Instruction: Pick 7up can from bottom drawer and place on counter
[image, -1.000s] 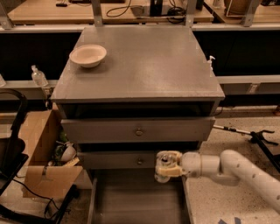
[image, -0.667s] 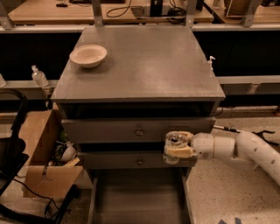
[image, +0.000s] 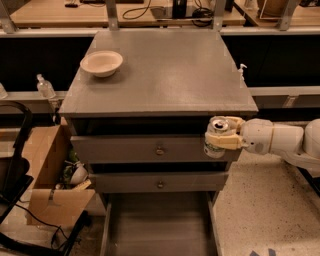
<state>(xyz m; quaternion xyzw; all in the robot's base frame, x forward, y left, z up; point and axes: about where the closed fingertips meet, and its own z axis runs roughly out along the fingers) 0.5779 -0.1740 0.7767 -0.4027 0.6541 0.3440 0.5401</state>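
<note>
**Lift clear of the lip before swinging in**

The 7up can (image: 218, 126) sits upright in my tool (image: 220, 139), lid and pull tab facing up. The tool's cream fingers (image: 231, 140) are clamped round its sides. Can and tool hang just below the front edge of the counter (image: 165, 75), in front of the end of the upper drawer front (image: 150, 148). The bottom drawer (image: 160, 225) lies open well below the tool, toward the cabinet's middle, and its floor is bare. I judge the pick done and the carry to the counter in hand.

To do this step well, I want to raise the tool straight up first, until the can's base is above the counter's lip. Moving sideways from here would likely knock the can against the edge just above it. Once clear, I bring the tool in over the slab and lower it onto the bare patch nearest the tool, keeping the can level. The bowl (image: 101, 63) stands at the corner farthest from the tool, well apart, so it should be no obstacle. I release only when the base rests flat, then back out along the fingers' line so the can isn't tipped.
</note>
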